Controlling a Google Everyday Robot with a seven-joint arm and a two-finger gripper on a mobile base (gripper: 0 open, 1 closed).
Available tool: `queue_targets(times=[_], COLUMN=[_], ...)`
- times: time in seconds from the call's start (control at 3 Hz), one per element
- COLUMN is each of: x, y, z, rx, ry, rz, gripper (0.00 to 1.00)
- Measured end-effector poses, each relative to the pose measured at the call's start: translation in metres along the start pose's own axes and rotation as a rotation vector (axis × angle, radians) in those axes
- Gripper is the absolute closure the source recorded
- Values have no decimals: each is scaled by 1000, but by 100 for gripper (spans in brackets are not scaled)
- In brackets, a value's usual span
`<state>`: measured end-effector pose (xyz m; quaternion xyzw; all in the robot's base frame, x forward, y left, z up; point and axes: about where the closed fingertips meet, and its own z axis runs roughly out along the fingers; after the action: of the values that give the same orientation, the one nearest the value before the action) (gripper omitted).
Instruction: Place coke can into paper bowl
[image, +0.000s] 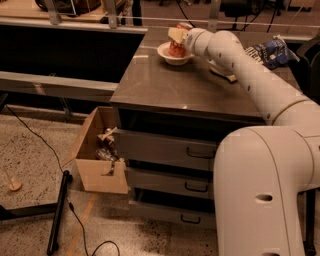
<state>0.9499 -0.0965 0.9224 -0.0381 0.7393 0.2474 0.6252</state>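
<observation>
Low in the paper bowl (165, 55) with the coke can (175, 49), tool (176, 36) right on top; pinching or not, cannot tell. Release gently if it is, lift straight up.

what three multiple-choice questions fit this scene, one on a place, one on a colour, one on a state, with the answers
1. Where is the paper bowl?
A. on the cabinet top, near its far edge
B. on the floor
C. in an open drawer

2. What colour is the coke can?
A. green
B. red
C. black

3. How is the cardboard box on the floor?
A. taped shut
B. crushed flat
C. open on top

Answers:
1 A, the bowl stands on the cabinet top by the far edge.
2 B, the can shows red above the bowl's rim, with the tool at its top.
3 C, its flaps stand up and things show inside.
</observation>
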Motion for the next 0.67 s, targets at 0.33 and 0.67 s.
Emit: queue_targets(times=[0.33, 0.67], x=[0, -12], y=[-3, -2], z=[-6, -15], rx=[14, 19], ry=[13, -6], rz=[-10, -27], gripper=[0, 0])
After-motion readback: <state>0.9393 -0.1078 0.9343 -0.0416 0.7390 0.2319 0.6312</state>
